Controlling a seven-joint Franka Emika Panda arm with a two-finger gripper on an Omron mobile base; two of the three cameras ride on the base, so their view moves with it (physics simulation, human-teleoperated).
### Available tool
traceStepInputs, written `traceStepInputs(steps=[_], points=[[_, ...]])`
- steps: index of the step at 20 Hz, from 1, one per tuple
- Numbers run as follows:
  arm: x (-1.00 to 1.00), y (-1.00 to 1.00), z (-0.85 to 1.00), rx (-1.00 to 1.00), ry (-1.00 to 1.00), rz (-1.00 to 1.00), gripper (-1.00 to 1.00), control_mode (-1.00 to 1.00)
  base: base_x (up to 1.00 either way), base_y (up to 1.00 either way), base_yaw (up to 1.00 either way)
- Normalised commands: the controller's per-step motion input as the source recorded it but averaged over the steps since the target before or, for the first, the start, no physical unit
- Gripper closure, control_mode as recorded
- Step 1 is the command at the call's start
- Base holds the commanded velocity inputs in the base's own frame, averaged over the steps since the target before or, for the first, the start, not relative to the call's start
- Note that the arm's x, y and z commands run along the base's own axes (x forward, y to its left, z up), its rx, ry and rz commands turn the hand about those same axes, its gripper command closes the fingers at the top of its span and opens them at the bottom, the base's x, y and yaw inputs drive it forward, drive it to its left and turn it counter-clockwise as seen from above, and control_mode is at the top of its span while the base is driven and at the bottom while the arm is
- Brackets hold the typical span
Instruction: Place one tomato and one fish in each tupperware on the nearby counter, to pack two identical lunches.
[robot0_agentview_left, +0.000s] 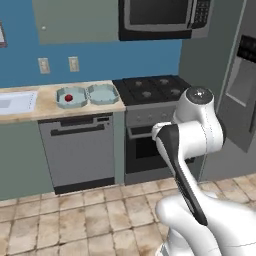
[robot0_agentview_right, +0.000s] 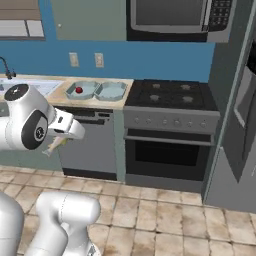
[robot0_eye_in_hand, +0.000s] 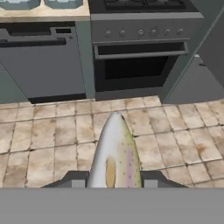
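Note:
My gripper (robot0_eye_in_hand: 113, 180) is shut on the fish (robot0_eye_in_hand: 114, 148), a slim pale fish that points forward from between the fingers, above the tiled floor. Seen from the right base, the gripper (robot0_agentview_right: 60, 139) hangs in front of the dishwasher with the fish (robot0_agentview_right: 53, 146) below the hand. Two pale teal tupperware sit side by side on the beige counter (robot0_agentview_left: 45, 104), some way ahead. The left tupperware (robot0_agentview_left: 71, 97) holds one red tomato (robot0_agentview_left: 69, 98). The right tupperware (robot0_agentview_left: 103, 93) looks empty. Both also show in the right base view: the left tupperware (robot0_agentview_right: 81, 90) with the tomato (robot0_agentview_right: 78, 90), and the right tupperware (robot0_agentview_right: 111, 91).
A black gas stove (robot0_agentview_left: 152, 87) with an oven below stands right of the counter. A dishwasher front (robot0_agentview_left: 77, 147) is under the containers, a white sink (robot0_agentview_left: 15, 101) lies at the left, and a grey fridge (robot0_agentview_left: 240, 95) is at the right. Tiled floor (robot0_eye_in_hand: 52, 131) lies between me and the cabinets.

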Motion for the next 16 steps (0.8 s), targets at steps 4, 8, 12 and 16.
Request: traceStepInputs(steps=[4,8,12,16], points=[[0.0,0.0,0.0,0.0,0.0,0.0,1.0,1.0,0.13,1.0,-0.02],[0.0,0.0,0.0,0.0,0.0,0.0,1.0,1.0,0.7,0.96,-0.01],[0.0,0.0,0.0,0.0,0.0,0.0,1.0,1.0,1.0,0.27,0.0],[0.0,0.0,0.0,0.0,0.0,0.0,1.0,1.0,1.0,-0.01,0.0]])
